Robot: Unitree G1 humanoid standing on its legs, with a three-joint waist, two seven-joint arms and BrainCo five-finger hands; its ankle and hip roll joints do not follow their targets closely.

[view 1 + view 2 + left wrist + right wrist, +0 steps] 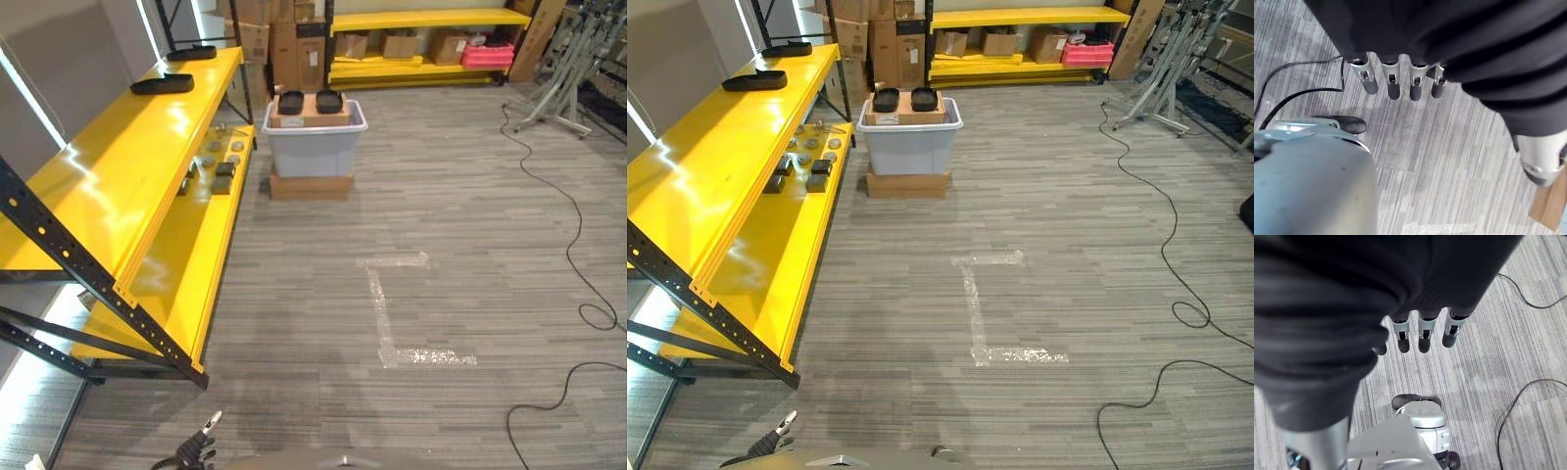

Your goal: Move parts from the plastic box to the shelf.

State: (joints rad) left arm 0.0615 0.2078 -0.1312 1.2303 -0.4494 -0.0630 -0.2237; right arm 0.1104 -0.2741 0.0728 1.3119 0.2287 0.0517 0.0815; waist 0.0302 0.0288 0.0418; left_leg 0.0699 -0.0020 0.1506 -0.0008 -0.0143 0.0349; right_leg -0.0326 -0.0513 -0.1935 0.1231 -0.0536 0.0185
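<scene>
Two hands — left hand (1400,78), right hand (1422,330) — fingers straight, empty | translucent grey plastic box (313,147) | glossy yellow shelf (127,166)

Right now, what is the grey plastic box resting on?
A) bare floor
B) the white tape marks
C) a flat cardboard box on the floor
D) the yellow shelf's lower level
C: the grey plastic box sits on a flat cardboard box on the floor, beside the yellow shelf.

Grey striped carpet floor (470,215), white tape marks (387,313); cardboard boxes (284,39), perhaps stock, against far wall.
</scene>
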